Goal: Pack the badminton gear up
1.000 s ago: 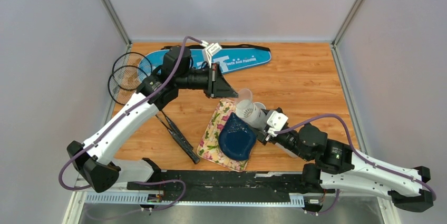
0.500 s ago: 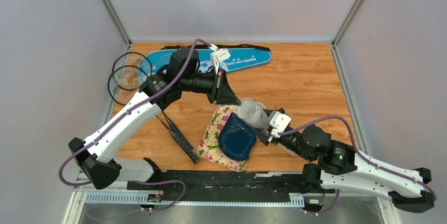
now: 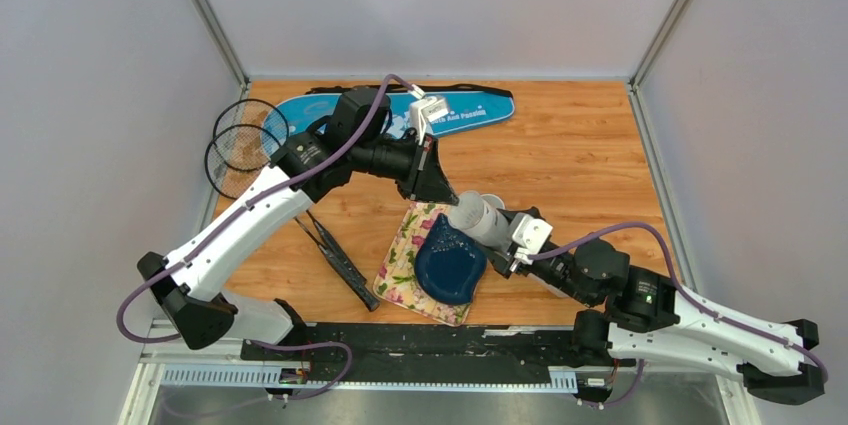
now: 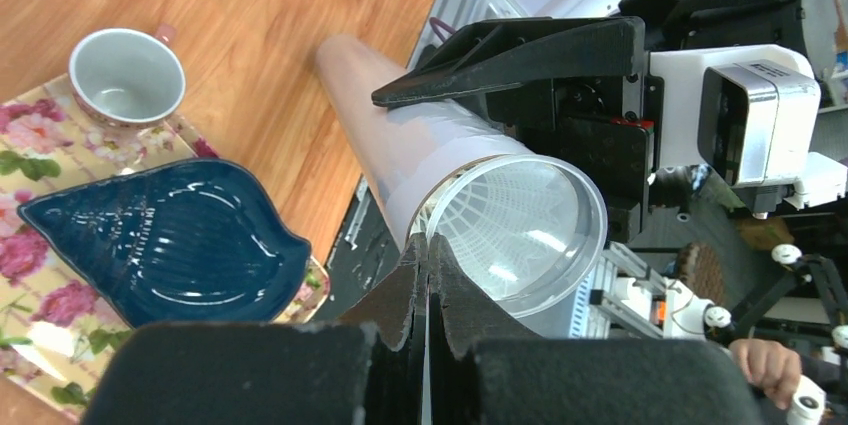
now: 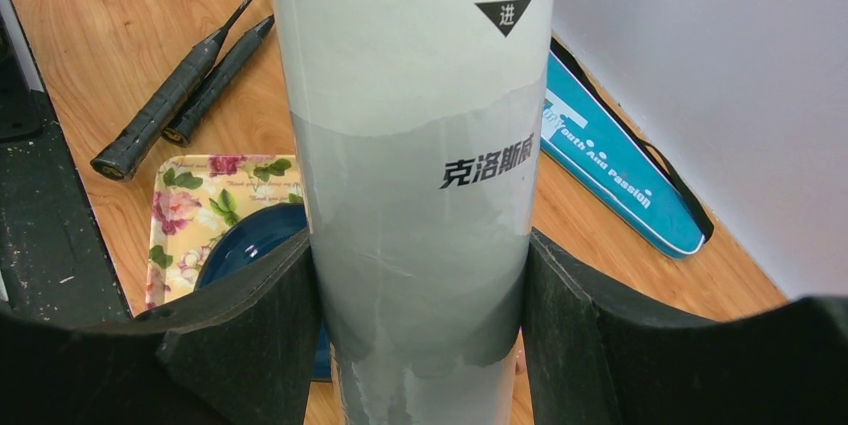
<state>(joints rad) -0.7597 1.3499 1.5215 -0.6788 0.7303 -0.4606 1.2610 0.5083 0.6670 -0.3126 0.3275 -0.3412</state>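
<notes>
Your right gripper (image 5: 420,290) is clamped on the long white tube (image 5: 415,135), one finger on each side of its body. The tube is held raised near the middle of the table, by the dark blue plate (image 3: 450,265), and it slants away from the right arm with its open mouth toward your left gripper (image 4: 427,263). That gripper's fingers are pressed together, the rim of the tube's clear lid between them, and their tips sit at the mouth's near rim, roughly on the tube's long axis. White shuttlecock feathers (image 4: 505,210) show inside. The left arm is the nearer to that opening, so a push inward would likely run straight along the axis.
</notes>
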